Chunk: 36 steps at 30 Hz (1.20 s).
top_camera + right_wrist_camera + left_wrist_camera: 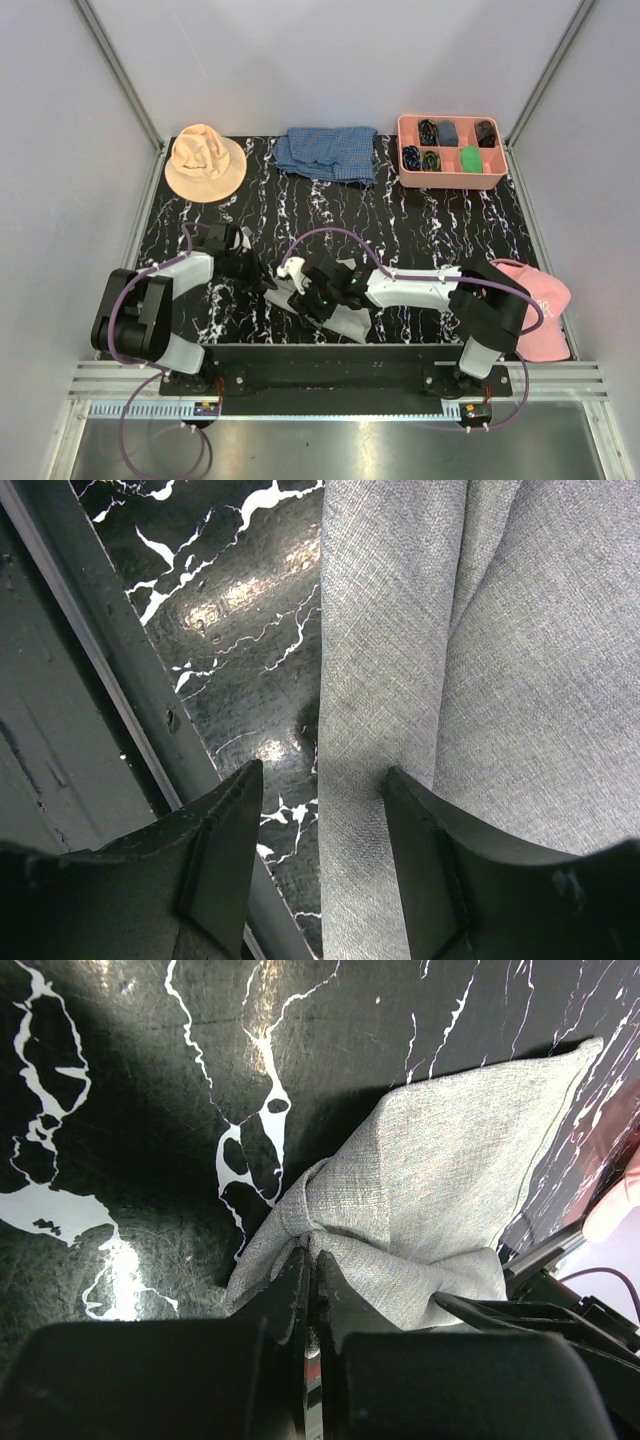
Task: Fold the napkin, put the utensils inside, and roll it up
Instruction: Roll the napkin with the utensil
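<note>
The light-grey napkin (348,322) lies bunched near the table's front edge, between the two arms. In the left wrist view my left gripper (308,1252) is shut on a gathered fold of the napkin (440,1180), and the cloth fans out beyond the pinch. From above, the left gripper (268,283) sits at the napkin's left end. My right gripper (323,778) is open and straddles the napkin's (480,630) folded front edge. Its right fingertip (400,790) rests on the cloth and its left one is over bare table. The right gripper (314,300) covers much of the cloth from above. The utensils are out of view.
A peach bucket hat (204,160), a blue checked cloth (328,153) and a pink compartment tray (452,182) line the back of the table. A pink cap (545,305) lies at the front right. The table's metal front rail (110,660) runs close beside the right gripper.
</note>
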Motion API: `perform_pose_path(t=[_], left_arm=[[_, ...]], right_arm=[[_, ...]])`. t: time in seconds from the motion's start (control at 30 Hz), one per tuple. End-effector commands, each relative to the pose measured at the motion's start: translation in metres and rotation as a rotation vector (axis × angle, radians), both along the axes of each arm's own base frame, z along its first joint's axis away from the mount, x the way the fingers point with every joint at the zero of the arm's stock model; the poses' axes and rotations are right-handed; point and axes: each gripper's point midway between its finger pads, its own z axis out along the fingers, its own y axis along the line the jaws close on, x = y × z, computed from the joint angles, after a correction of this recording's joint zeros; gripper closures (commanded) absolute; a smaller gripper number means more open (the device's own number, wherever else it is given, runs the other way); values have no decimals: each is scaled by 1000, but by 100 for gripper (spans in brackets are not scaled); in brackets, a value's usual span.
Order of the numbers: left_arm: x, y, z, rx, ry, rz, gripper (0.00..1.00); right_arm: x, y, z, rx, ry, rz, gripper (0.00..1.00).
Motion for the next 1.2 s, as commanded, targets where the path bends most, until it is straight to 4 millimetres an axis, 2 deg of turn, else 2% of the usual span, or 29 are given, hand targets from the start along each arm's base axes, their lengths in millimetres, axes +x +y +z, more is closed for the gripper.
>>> perform_pose_path(t=[0.0,0.27,0.47,0.53,0.6,0.63,0.67,0.73,0.8,0.83,0.9,0.93,1.0,1.03,1.17], left_arm=[[8,0,2,15,-21,-14,100],[14,-3,13,-5,-50,-12,100],[18,-5,21,-19,-70,-13,97],[18,-5,23,-25,-72,-13,93],[20,-5,27,-26,-90,-13,79],[21,-4,29,-21,-94,-10,72],[24,-1,34,-20,-114,1,56],[27,4,39,-12,-135,16,44],[30,10,46,2,-169,36,33],[30,11,48,9,-177,42,32],[30,15,52,27,-201,56,30],[29,17,53,33,-205,60,29],[27,20,55,48,-227,69,29],[26,21,56,53,-233,72,29],[19,26,61,70,-275,78,30]], right_arm=[[2,1,-15,-36,-18,4,41],[13,-19,-51,-174,-32,-89,49],[22,-26,-66,-248,-67,-146,58],[25,-27,-69,-269,-72,-153,72],[25,-26,-73,-282,-67,-145,87],[23,-25,-71,-275,-60,-132,90],[22,-24,-67,-262,-59,-124,93],[15,-18,-62,-223,-34,-85,99],[14,-14,-51,-166,-5,-70,100],[6,-6,-44,-112,53,-29,100],[9,-2,-33,-49,115,-20,100],[2,3,-28,-3,175,16,100],[9,5,-19,50,221,18,100],[3,9,-13,90,271,51,100],[9,10,-1,176,407,70,100]])
